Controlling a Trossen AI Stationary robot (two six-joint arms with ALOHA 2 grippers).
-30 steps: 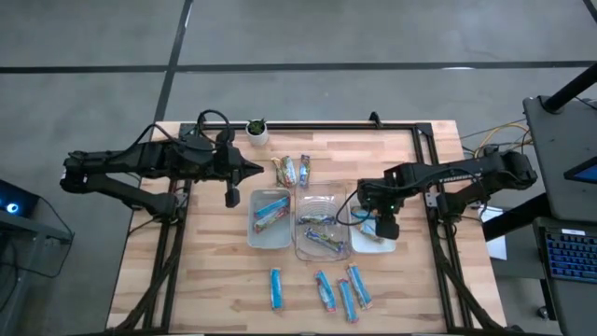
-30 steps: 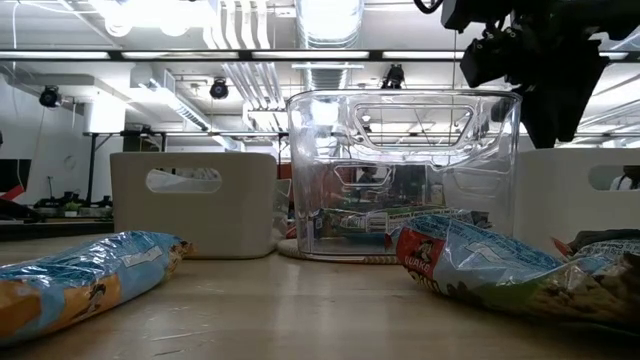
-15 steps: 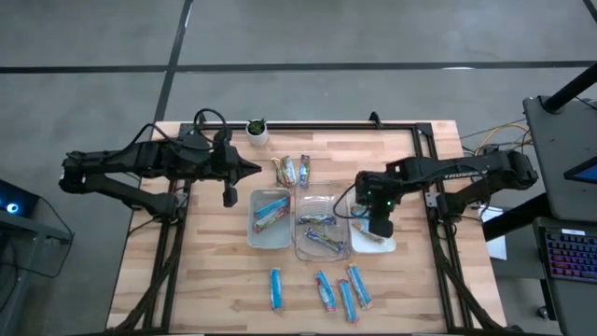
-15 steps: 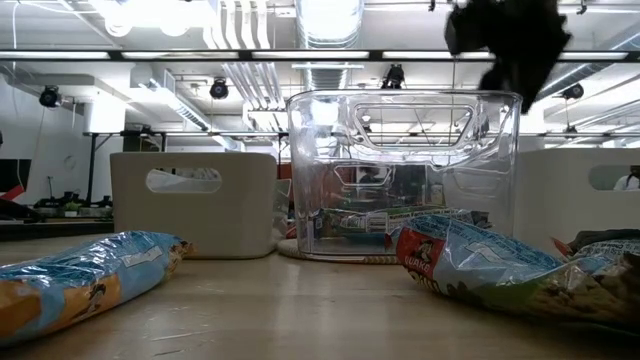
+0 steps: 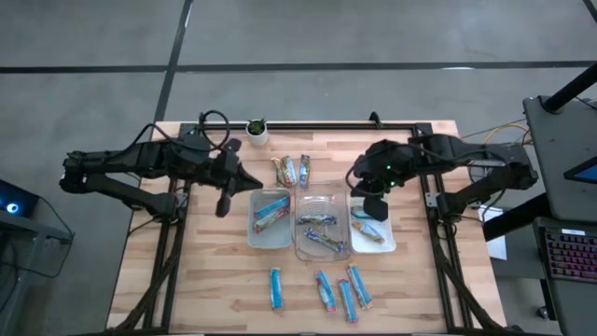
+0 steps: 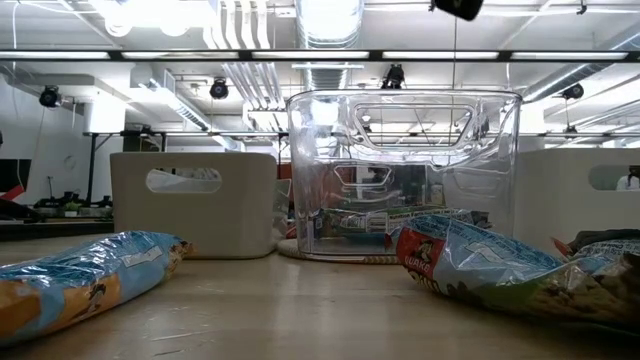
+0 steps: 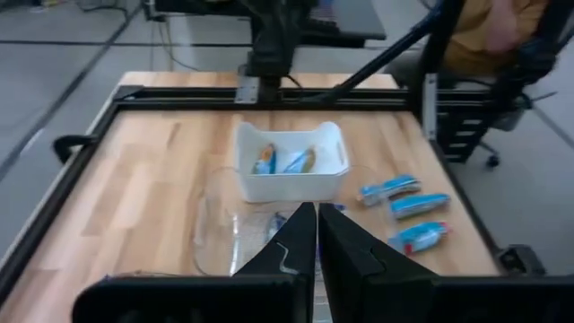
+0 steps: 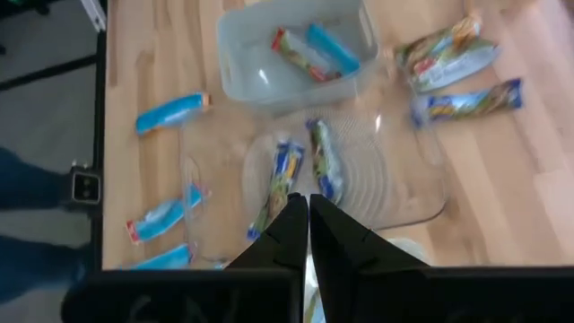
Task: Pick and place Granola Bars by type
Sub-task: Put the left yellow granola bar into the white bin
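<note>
Three trays sit side by side in the middle of the wooden table [image 5: 205, 271], and the clear tray [image 5: 323, 237] between the other two serves as the landmark. Just left of it stands a pale tray [image 5: 269, 220] holding two bars [image 5: 271, 213], one blue and one in a mixed wrapper. Inside the clear tray lie two dark-wrapped bars [image 5: 320, 232], one nearer the far wall and one nearer the front. Touching its right side is a white tray [image 5: 372, 235] with what looks like two bars [image 5: 367, 230] in it, though from above they are hard to tell apart.

Beyond the clear tray, toward the table's far edge, three bars [image 5: 291, 171] lie close together on the bare wood, and farther back still a small potted plant [image 5: 256, 130] stands by the rail. In front of the clear tray four blue bars [image 5: 331, 289] lie on the wood, one set apart to the left and three bunched to the right.

The right gripper [image 5: 374, 205] hangs above the white tray's far end, its fingers [image 8: 325, 235] pressed together with nothing between them. The left gripper [image 5: 222, 203] waits left of the pale tray, its fingers [image 7: 334, 252] likewise closed on nothing.
</note>
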